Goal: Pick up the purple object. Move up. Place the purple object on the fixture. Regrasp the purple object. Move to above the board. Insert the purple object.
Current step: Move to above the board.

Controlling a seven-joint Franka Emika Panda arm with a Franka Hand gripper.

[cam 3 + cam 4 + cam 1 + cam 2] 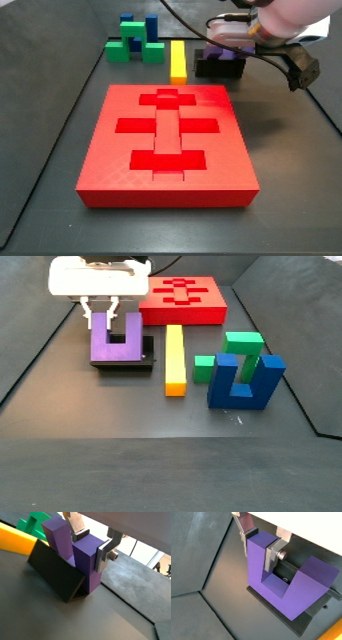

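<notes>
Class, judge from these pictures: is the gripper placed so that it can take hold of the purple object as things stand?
Probably yes. The gripper is right above the purple object, which stands on the fixture, its fingers astride one prong. Nothing blocks it.

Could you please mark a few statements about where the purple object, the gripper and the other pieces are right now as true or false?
1. The purple object sits on the fixture with its prongs pointing up. True.
2. The gripper hangs over the board. False: in a side view it is at the purple object, with its fingers on either side of one prong, away from the board.
3. The purple object is already seated in a recess of the board. False: it is on the fixture, and the board's recesses show nothing in them.
4. The yellow bar lies flat on the floor between the fixture and the green block. True.
5. The blue block is held by the gripper. False: it stands free beside the green block.
</notes>
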